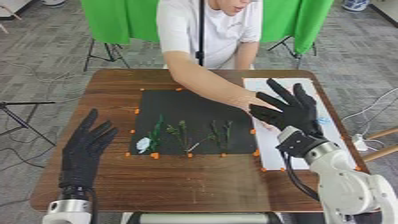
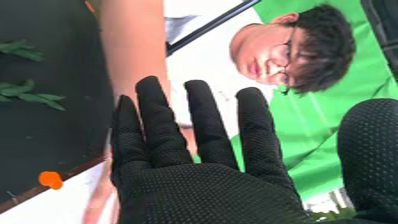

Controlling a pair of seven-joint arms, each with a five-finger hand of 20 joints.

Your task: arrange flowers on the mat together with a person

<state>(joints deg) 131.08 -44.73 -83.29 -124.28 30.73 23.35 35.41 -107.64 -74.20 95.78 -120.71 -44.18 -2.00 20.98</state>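
The right hand [image 1: 294,114] at right and the left hand [image 1: 80,152] at left have open fingers. The white flower [image 1: 143,145], lower left on the black mat [image 1: 197,109], is probably light and fragile; better hold its green stem [image 1: 157,132].

No text — nothing readable.

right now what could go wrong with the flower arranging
The right hand hovers right by the person's forearm, so the two might bump if either shifts. The white flower lies near the dark mat's edge and could perhaps get nudged off it.
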